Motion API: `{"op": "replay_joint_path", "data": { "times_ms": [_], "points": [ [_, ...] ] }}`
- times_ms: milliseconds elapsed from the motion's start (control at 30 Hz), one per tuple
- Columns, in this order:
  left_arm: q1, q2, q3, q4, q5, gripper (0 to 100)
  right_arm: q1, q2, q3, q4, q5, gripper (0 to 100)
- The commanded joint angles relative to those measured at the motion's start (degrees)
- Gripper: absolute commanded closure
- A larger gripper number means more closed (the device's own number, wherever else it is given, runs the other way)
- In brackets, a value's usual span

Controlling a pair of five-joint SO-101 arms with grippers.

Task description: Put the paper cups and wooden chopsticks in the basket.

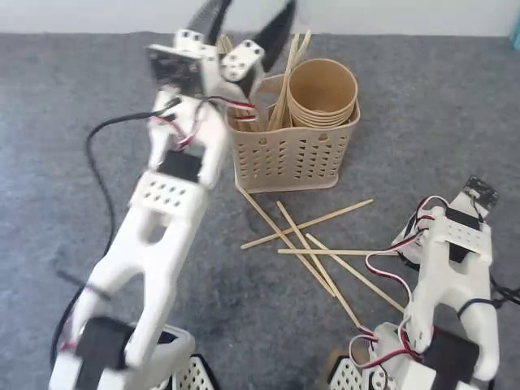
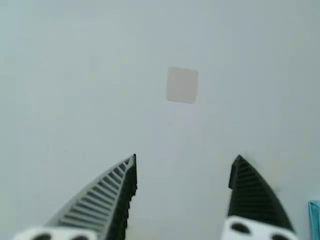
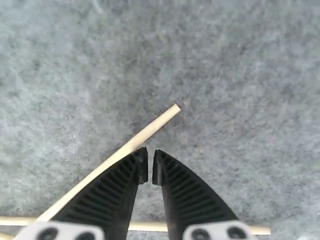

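Since the loose chopsticks are light, stiff and thin, lying flat on the grey worktop before the basket of stacked cups, a pinch near mid-length looks safest. The right fingers, nearly closed and empty, hang just beside one stick's end. The left fingers gape empty, raised near the basket.

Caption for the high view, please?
Open left gripper raised beside basket holding paper cups; loose chopsticks lie on gray carpet.
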Motion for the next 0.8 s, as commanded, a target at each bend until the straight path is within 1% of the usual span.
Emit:
{"op": "replay_joint_path", "data": {
  "times_ms": [0, 67, 133, 233, 300, 400, 500, 567, 667, 700, 767],
  "points": [
    [-2.81, -13.36, -0.92, 16.09, 0.0, 77, 1.01, -0.31, -2.81, -1.71, 0.62, 96.5],
    [-5.27, -19.87, -1.71, 29.71, 0.0, 80, 3.03, -0.31, -2.9, -2.86, 0.53, 96.5],
    [-7.91, -25.23, -2.15, 41.23, 0.0, 83, 4.53, -0.31, -3.08, -3.3, -1.23, 96.1],
    [-12.66, -30.51, -1.71, 52.75, 0.0, 85, 4.44, -0.31, -3.08, -3.21, -2.64, 96.1],
    [-15.21, -32.88, 0.13, 57.93, 0.09, 86, 4.44, -0.31, -3.69, -3.12, -2.9, 96.1],
    [-17.85, -35.69, 5.49, 61.98, 0.09, 86, 4.62, -0.31, -4.13, -3.12, -3.08, 96.0],
    [-19.87, -38.95, 12.97, 62.51, 0.09, 86, 4.44, -0.31, -4.31, -3.3, -3.08, 95.6],
    [-21.1, -41.58, 18.68, 62.51, 0.09, 86, 4.44, -0.31, -4.31, -3.3, -3.52, 91.8],
    [-22.24, -45.89, 28.09, 62.33, 0.09, 86, 4.35, -0.31, -4.31, -3.3, -7.47, 83.9],
    [-22.68, -47.38, 31.25, 62.15, 0.09, 86, 4.26, -0.31, -4.31, -3.3, -7.91, 82.4],
    [-23.47, -50.64, 37.32, 61.27, 0.0, 86, 3.03, -0.31, -4.22, -4.09, -8.09, 82.7]
  ]
}}
